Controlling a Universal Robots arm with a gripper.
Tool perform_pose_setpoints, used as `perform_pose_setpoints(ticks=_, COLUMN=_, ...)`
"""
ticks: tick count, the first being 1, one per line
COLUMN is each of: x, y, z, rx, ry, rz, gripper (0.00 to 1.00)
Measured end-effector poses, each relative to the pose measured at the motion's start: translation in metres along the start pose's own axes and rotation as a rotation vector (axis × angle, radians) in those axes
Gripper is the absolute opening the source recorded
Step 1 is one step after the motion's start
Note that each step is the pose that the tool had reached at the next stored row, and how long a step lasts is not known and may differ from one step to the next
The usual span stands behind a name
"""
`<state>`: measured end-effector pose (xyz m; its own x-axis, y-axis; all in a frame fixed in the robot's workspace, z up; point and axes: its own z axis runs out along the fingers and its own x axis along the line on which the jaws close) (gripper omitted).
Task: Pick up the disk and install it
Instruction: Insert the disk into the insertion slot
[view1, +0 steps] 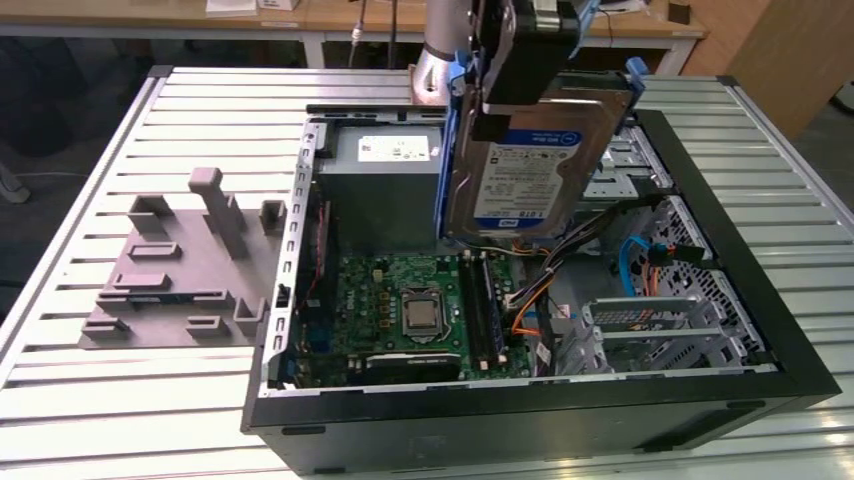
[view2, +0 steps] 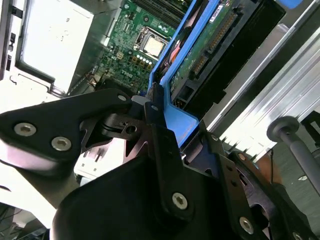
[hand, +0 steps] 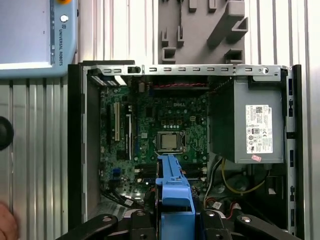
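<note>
The disk (view1: 514, 175) is held above the open computer case (view1: 534, 405). It is clamped at its upper end by the gripper (view1: 523, 105), which is closed on the blue carrier rails. The disk is hung on edge, with its label turned toward the exterior camera and its lower end over the middle of the case interior, close to the grey power supply (view1: 384, 190). This upright hold is judged to let the narrow body be lowered between the case walls without fouling the cables.

In the second wrist view the fingers (view2: 161, 145) are seen pressed against the blue rail, and the green circuit side of the disk (view2: 210, 47) is exposed. In the first wrist view the carrier's blue edge is seen over the motherboard (hand: 150, 130).

The case is laid on its side with the panel off, presumably so that the interior can be reached from above. A metal drive cage (view1: 667, 320) is fitted in its near corner at the exterior view's right.

The case is carried by a slatted metal worktop (view1: 120, 400). A grey moulded fixture (view1: 180, 265), judged to be a parts holder, is set beside the case toward the edge at the exterior view's left. Wooden benches (view1: 334, 15) are seen beyond the worktop's far edge.
</note>
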<state>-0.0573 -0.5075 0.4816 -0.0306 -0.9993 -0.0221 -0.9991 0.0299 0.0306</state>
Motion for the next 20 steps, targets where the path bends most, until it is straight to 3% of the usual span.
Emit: perform_pose_setpoints(ticks=20, x=0.0302, y=-0.0146, z=0.0018, rx=0.0000, ry=0.0002, rz=0.000, gripper=0.36)
